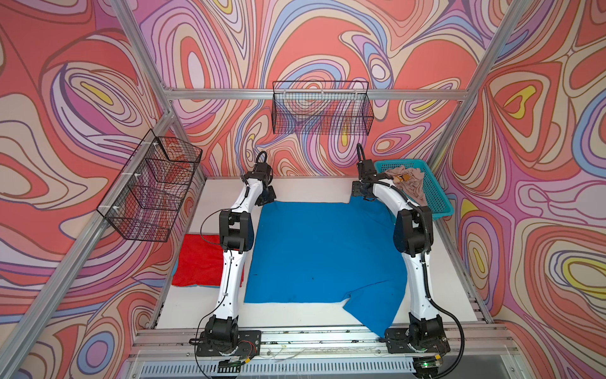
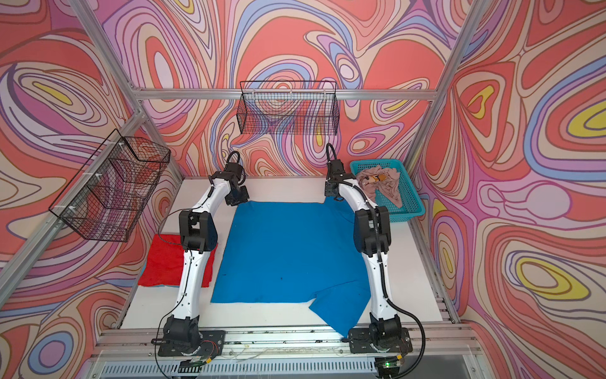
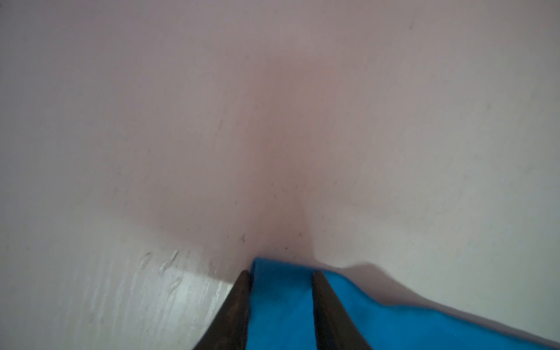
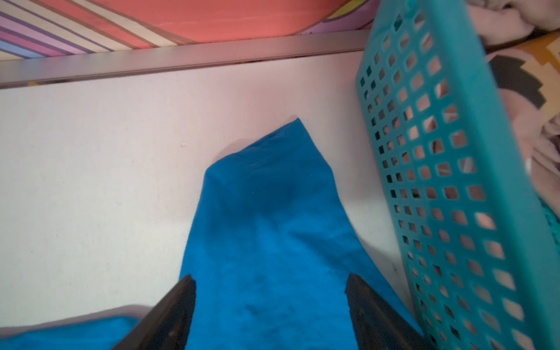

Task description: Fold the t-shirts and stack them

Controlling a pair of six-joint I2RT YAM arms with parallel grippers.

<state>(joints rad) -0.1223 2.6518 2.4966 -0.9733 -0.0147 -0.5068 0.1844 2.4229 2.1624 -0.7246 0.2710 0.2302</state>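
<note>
White surface point(image 1: 311, 188) inside a swirl-print enclosure. Blue t-shirt point(image 1: 314, 249) lies spread flat mid-surface, unfolded, with one sleeve spilling over the near-right rail. Left gripper point(image 3: 280, 272) sits at its far-left corner: jaws narrow, blue cloth between them, a gap visible, so not clamped by the look of it. Right gripper point(image 4: 269, 281) is over the far-right corner, jaws wide and straddling the cloth with nothing held, just beside the turquoise basket point(image 1: 439, 203). Red t-shirt point(image 1: 200, 259) is a folded square at the left edge, partly under the left arm; it looks done and is likely stacked on a light blue one. Beige-pink t-shirt point(image 1: 410, 183) sits crumpled in the basket, untouched. Estimate: two of four folded, blue at its first fold, beige and more stacking left. Wire baskets point(image 1: 323, 111) on the walls play no part.
</note>
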